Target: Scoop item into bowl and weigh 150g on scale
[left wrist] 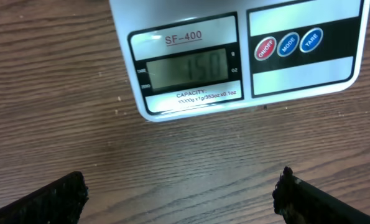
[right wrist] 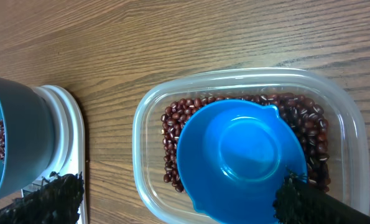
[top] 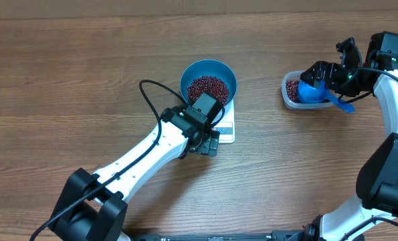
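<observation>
From above, the bowl [top: 209,67] stands on the scale [top: 227,127] and holds a heap of beans [top: 207,88]. The left pincer [top: 207,144] hangs over the surface [top: 85,80], just beside the front edge of the scale. It is near the bowl but not touching it. The right pincer [top: 317,79] is well apart from the bowl, over the tub [top: 287,89], where the scoop [top: 311,94] lies.

In the left wrist view, the display [left wrist: 185,67] seems to read 150. So I judge the weight is reached and little or nothing is left to do. The left pincer [left wrist: 178,199] is released, with only bare wood between its fingers, and the scale is ahead of it.

In the right wrist view, the right pincer [right wrist: 178,199] is also released. The scoop lies empty on the beans in the tub, under the fingers. Whether one finger touches its rim I cannot tell. The bowl shows at the left edge, on the scale.
</observation>
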Available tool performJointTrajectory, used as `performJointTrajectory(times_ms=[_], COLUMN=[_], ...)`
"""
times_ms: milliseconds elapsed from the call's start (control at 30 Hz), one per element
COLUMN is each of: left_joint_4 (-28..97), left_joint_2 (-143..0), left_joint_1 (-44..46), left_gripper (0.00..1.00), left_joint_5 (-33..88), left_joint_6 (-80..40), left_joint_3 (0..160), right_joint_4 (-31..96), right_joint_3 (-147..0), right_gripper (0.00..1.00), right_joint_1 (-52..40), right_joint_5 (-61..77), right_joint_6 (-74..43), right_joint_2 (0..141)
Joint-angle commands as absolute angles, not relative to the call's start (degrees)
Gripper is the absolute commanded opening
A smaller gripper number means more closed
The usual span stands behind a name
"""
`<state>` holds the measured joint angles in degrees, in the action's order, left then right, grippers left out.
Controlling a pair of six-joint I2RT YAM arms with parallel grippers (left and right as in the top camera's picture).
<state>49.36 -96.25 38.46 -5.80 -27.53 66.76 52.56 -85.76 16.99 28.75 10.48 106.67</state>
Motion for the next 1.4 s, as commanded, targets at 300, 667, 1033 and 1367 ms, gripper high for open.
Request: performJointTrajectory(times_ms=[300, 667, 1033, 1367], left_joint_4=[49.0, 48.9, 48.6, 48.6], left_joint_2=[-95.9, -95.9, -95.9, -95.9], left_joint_1=[39.7, 39.7, 39.7, 39.7], left_gripper=[1.00, 1.00, 1.00, 1.00], left_joint_5=[-7.1, -7.8, -8.4, -8.3], left_joint_6=[-29.1, -29.9, -30.3, -30.3], left_joint_3=[65.8, 65.8, 65.8, 65.8], right_joint_4=[52.4, 52.4, 52.4, 52.4], right_joint_3=[-85.4, -85.4, -85.4, -85.4], right_gripper=[1.00, 1.00, 1.00, 1.00], right_joint_1=[17.0, 17.0, 17.0, 17.0], right_joint_5=[29.4, 29.4, 29.4, 29.4], right_joint_6=[10.3, 10.3, 10.3, 10.3], right_joint_2=[106.8, 106.8, 106.8, 106.8])
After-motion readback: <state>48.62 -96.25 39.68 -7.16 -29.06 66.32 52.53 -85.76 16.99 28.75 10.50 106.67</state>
